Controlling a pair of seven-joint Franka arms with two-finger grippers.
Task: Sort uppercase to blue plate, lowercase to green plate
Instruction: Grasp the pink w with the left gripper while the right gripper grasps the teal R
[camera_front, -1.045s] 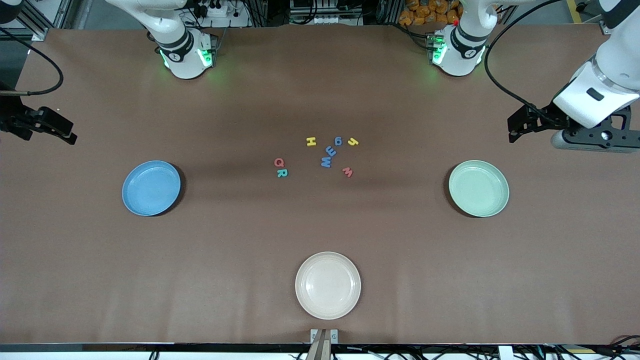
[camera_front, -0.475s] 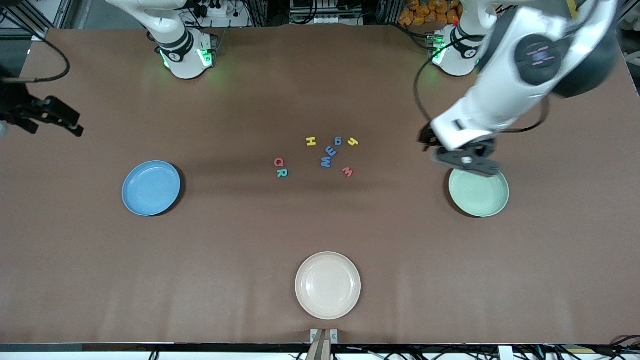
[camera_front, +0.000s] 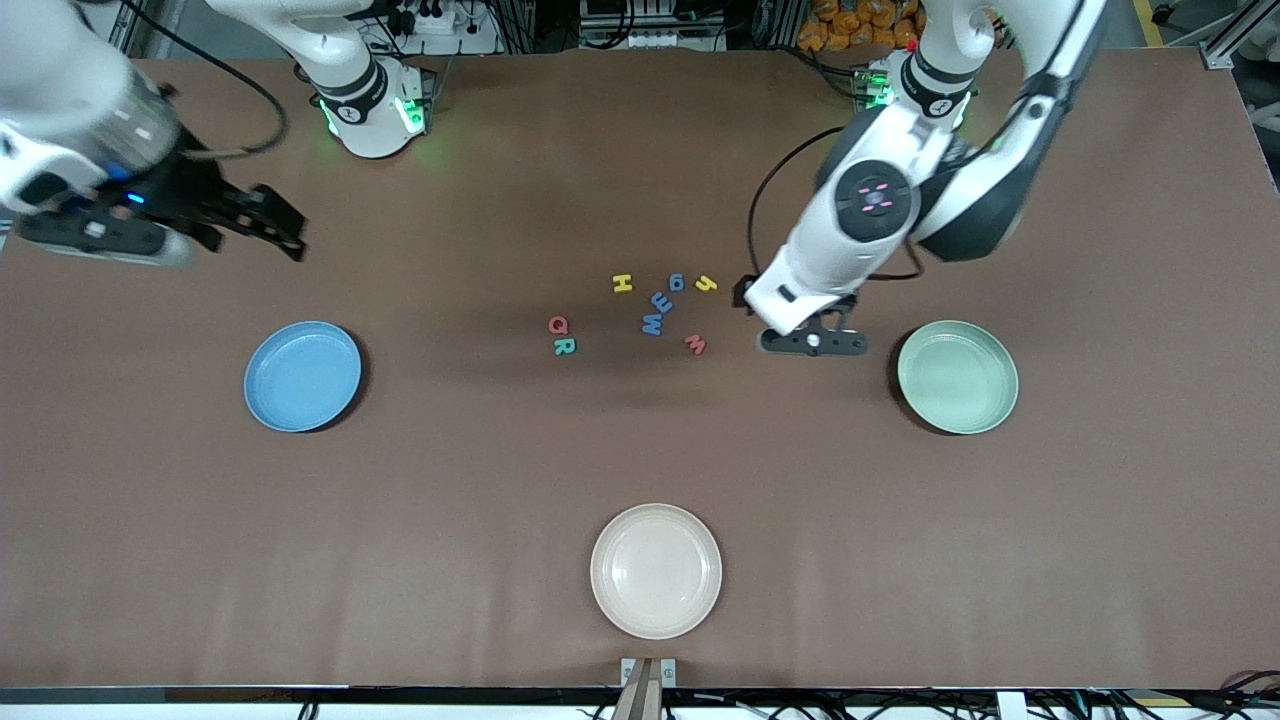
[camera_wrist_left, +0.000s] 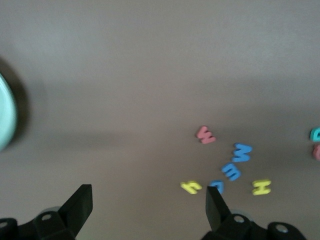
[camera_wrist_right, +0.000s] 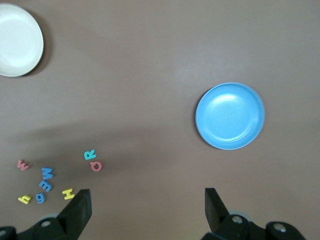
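Left end effector (camera_front: 812, 343) fingers apart, empty, over counter (camera_front: 640, 450) between red m (camera_front: 695, 345) and green plate (camera_front: 957, 376). Right end effector (camera_front: 270, 225) fingers apart, empty, over counter near blue plate (camera_front: 302, 375). Letters H (camera_front: 622, 284), Q (camera_front: 558, 325), R (camera_front: 564, 346), W (camera_front: 652, 323), E-like piece (camera_front: 662, 302), g (camera_front: 677, 282), yellow hook (camera_front: 706, 284) clustered beside red m. Both plates hold nothing.

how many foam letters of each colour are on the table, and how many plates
yellow letters: 2, the H and the hook-shaped one
red letters: 2, the Q and the m
blue letters: 3, the g, the E-like piece and the W
green letters: 1, the R
plates: 3, blue plate, green plate, cream plate
total: 11
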